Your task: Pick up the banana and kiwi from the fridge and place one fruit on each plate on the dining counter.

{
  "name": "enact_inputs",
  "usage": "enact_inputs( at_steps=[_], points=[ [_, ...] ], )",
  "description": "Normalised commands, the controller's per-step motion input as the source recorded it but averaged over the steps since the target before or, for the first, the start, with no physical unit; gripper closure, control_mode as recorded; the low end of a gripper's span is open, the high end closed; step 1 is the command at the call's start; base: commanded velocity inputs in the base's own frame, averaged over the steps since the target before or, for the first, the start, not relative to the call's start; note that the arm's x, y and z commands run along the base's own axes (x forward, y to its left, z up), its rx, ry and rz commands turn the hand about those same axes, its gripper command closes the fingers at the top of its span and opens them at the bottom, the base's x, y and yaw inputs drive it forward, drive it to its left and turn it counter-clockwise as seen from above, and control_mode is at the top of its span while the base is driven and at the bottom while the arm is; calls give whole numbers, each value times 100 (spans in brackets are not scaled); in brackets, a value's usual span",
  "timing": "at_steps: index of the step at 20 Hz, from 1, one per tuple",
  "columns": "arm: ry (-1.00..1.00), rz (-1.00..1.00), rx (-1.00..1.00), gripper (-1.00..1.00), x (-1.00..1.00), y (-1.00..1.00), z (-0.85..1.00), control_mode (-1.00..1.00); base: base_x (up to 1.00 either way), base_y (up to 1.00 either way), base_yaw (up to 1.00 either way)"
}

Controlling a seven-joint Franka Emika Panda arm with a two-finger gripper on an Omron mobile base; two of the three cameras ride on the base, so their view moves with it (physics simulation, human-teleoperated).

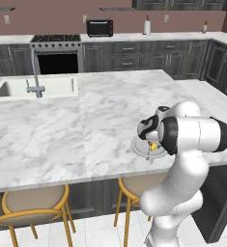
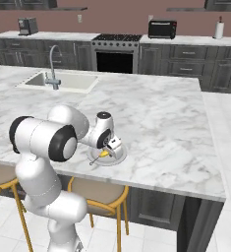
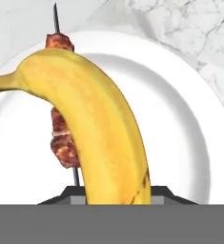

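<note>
The gripper [image 2: 108, 146] pinches the banana [image 3: 96, 128] between its 2 fingers, just above the plate [image 3: 180, 138], which carries a meat skewer [image 3: 61, 138] behind the fruit. Lower gently before releasing, so it settles inside the rim.

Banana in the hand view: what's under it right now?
The white plate sits under the banana, with a skewer of reddish meat on it. The banana covers part of the skewer and the plate's middle.
</note>
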Motion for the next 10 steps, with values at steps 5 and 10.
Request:
enact_inputs(
  at_steps=[5, 10],
  points=[
    [0, 0, 0, -100, -9, 0, 1, -100, 0, 0, 0],
    [0, 0, 0, -100, -16, 0, 26, -100, 0, 0, 0]
  ],
)
